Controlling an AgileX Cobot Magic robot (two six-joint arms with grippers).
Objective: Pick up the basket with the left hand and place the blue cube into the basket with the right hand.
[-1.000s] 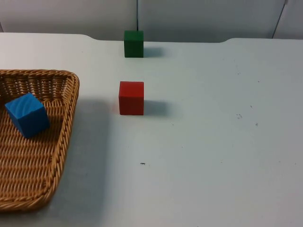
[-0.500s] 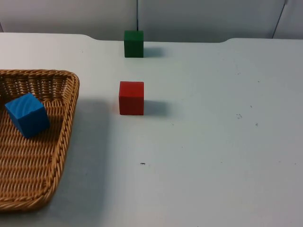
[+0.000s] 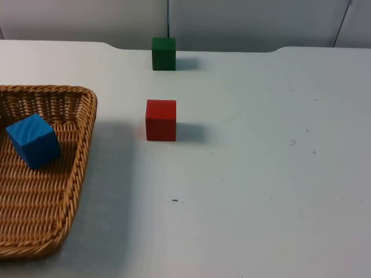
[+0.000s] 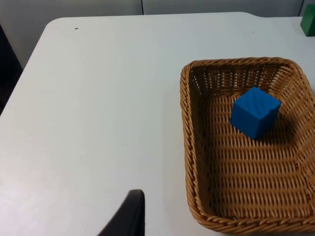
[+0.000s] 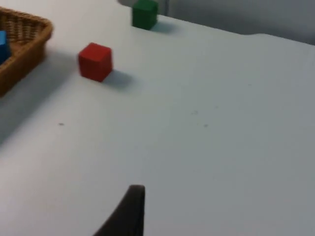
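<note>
Left fingers (image 4: 129,216) off basket (image 3: 81,174), blue cube (image 3: 33,141) inside, nothing moved

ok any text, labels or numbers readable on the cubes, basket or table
None: no text, label, number or sign can be read.
blue cube in the basket: plain faces.
red cube and green cube: plain faces.
table: only small dark specks, no writing.

We can read no text, label, brand, number or sign on anything here, neither on the cubes nor the basket.
</note>
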